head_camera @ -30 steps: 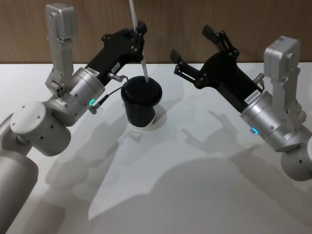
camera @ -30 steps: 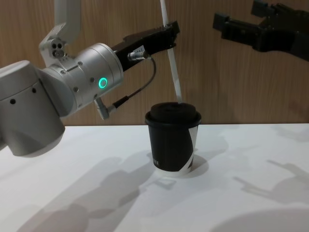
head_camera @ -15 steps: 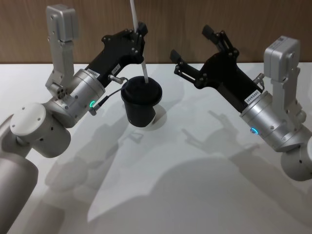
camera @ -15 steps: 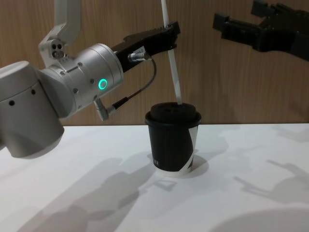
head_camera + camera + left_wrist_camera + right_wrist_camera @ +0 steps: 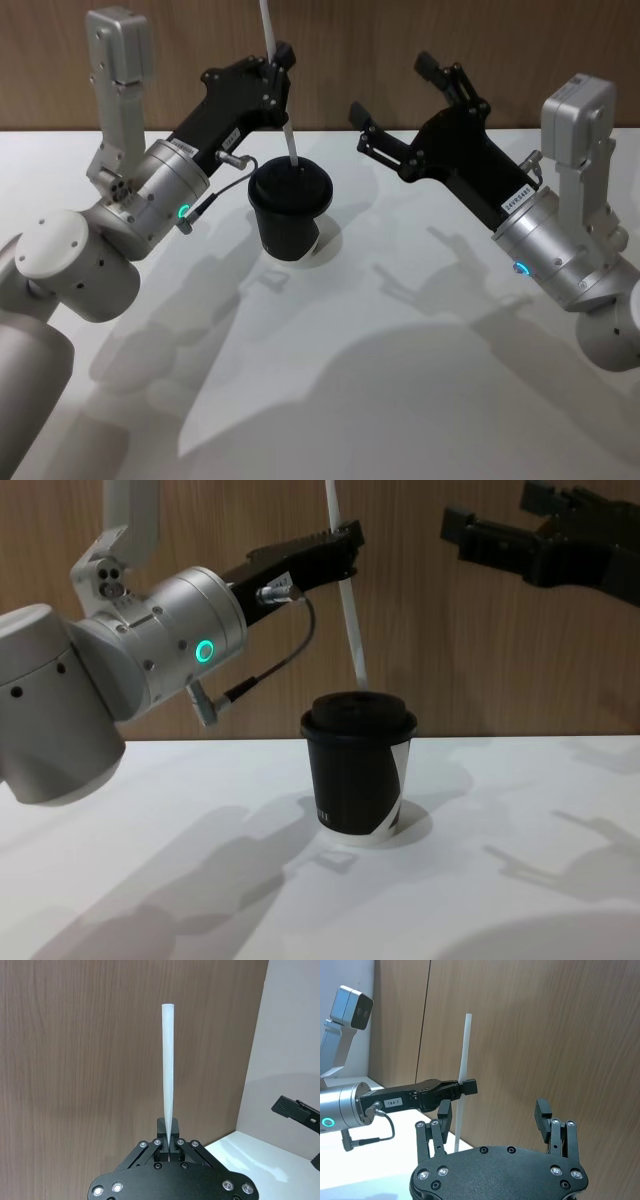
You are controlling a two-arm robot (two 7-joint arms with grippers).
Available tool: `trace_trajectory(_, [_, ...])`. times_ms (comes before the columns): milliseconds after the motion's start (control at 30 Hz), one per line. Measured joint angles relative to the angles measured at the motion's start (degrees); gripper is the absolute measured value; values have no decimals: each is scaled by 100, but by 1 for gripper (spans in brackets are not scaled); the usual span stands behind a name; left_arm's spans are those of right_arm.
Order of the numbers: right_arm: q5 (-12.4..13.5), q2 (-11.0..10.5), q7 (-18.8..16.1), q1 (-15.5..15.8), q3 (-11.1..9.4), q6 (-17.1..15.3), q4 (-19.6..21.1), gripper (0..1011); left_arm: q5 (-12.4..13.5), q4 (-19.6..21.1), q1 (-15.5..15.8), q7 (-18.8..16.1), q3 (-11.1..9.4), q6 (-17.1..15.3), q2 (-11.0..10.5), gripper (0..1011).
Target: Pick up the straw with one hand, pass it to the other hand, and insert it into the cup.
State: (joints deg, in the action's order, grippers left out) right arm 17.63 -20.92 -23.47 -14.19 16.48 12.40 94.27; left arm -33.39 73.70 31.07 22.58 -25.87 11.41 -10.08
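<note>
The left tool (image 5: 345, 542), on the wrist with the glowing green ring, is clamped on the white straw (image 5: 346, 600), gripping it part way along its length. The straw hangs nearly upright, slightly tilted, from the fingertips (image 5: 281, 62), and its upper part rises well above them. Its lower end sits at the domed lid of the black paper cup (image 5: 358, 767), close to the lid's top; in the chest view no gap shows between the straw tip and the lid. The cup stands upright on the white bench (image 5: 400, 340), below and just ahead of the left tool, with its white curved patch facing the chest camera.

The right tool (image 5: 398, 108) hangs in the air with its fingers spread wide and nothing between them, off to the side of the cup and well apart from the straw.
</note>
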Motion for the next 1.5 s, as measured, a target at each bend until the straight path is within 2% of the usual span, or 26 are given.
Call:
trace_trajectory(733, [0, 0, 0, 0, 0, 0, 0, 1001, 54, -320, 133, 168, 16, -95, 148, 8])
trace_trajectory(1400, [0, 0, 0, 0, 0, 0, 0, 1001, 166, -437, 139, 192, 73, -193, 181, 8])
trace_trajectory(1500, [0, 0, 0, 0, 0, 0, 0, 1001, 188, -438, 132, 191, 74, -226, 182, 52])
